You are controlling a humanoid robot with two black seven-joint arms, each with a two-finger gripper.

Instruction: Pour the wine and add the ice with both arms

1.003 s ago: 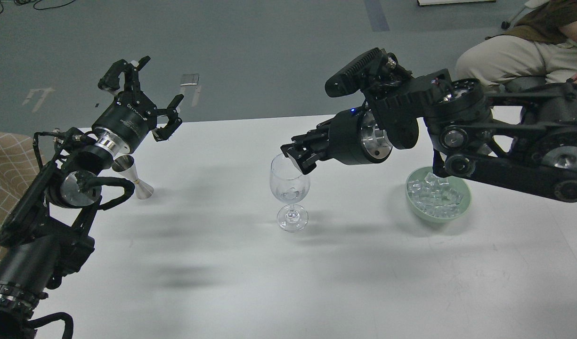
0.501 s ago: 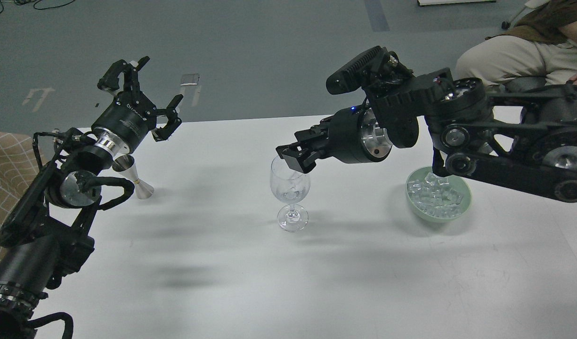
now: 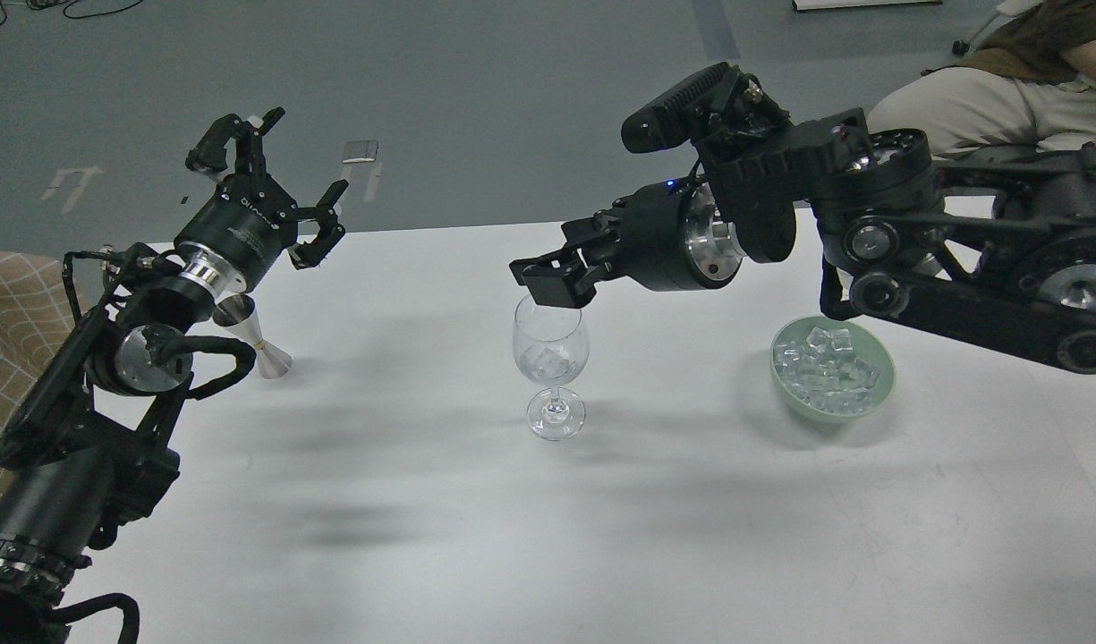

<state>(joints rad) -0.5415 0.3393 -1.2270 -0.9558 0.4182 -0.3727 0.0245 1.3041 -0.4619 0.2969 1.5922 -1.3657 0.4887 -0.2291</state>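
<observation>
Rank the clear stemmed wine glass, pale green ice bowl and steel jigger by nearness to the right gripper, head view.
From the right gripper:
1. Clear stemmed wine glass, directly beneath.
2. Pale green ice bowl, off to its right.
3. Steel jigger, far left, beside the left arm.

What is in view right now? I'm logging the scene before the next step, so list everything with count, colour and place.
clear stemmed wine glass: one, colourless, upright at table centre, ice cube in its bowl.
ice cubes: many, clear, piled in the bowl.
pale green round bowl: one, right of the glass.
small steel double-cone jigger: one, silver, upright at table left.
white table: one, under everything.
tan checked cloth: one, far left edge.
seated person: one, beige trousers, top right.
left gripper: one, black, raised above the jigger, jaws spread, empty.
right gripper: one, black, just above the glass rim; jaws unclear.
</observation>
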